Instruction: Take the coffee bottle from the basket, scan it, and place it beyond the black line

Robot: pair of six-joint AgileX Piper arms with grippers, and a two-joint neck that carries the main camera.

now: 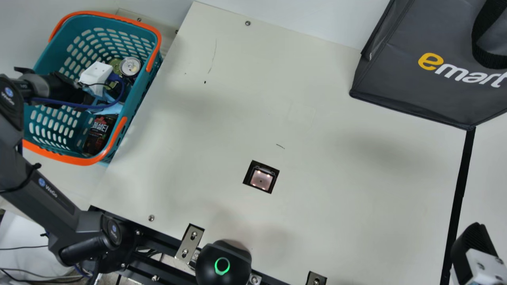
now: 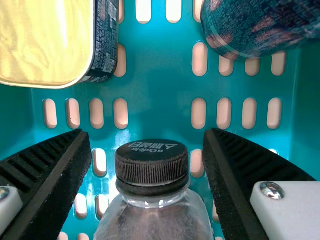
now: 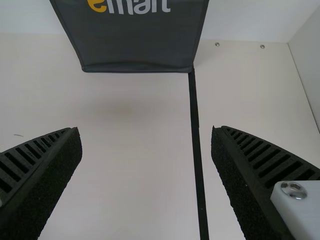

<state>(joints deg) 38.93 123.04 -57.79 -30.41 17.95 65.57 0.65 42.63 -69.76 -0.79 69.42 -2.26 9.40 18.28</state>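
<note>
Inside the basket [image 1: 81, 160], the coffee bottle [image 2: 152, 220] sits ungrasped between the left gripper [image 2: 147, 137]'s parted jaws, lifting, scanning and placing beyond the black line [image 3: 196, 140] all undone; the right gripper [image 3: 146, 131] gapes too.

black jointed left arm [image 1: 51, 194] bent out beyond the left edge of the cream flat tabletop [image 1: 336, 206], black-and-white left gripper [image 1: 96, 75] pointing downward, ribbed fingers parted, black-and-white right gripper [image 1: 473, 245] above the tabletop's right part, fingers wide apart
</note>
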